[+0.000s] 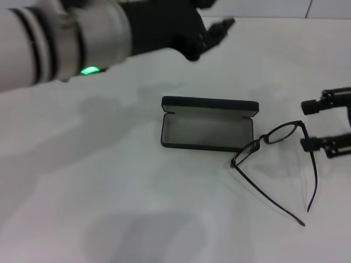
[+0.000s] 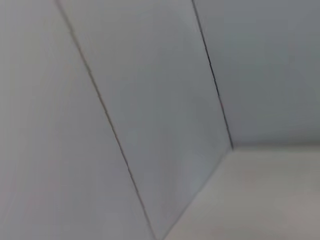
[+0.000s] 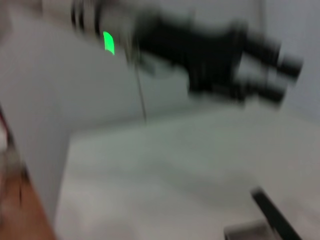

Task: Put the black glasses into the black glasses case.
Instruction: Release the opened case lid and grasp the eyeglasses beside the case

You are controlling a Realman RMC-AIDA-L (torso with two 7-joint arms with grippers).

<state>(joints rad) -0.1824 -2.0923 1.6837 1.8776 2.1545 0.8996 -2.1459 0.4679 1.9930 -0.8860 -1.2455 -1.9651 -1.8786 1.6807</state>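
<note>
The black glasses case (image 1: 208,130) lies open in the middle of the white table (image 1: 109,208), lid up at the far side and grey lining showing. A corner of it shows in the right wrist view (image 3: 272,215). The black glasses (image 1: 274,143) lie unfolded on the table just right of the case, temple arms pointing toward me. My right gripper (image 1: 304,125) is raised at the right edge and open, one fingertip on each side of the frame's outer end. My left gripper (image 1: 216,30) is raised above the far side of the table, away from both things.
My left forearm with a green light (image 1: 90,70) crosses the upper left of the head view and also shows in the right wrist view (image 3: 108,42). The left wrist view shows only wall panels (image 2: 150,100) and a bit of table.
</note>
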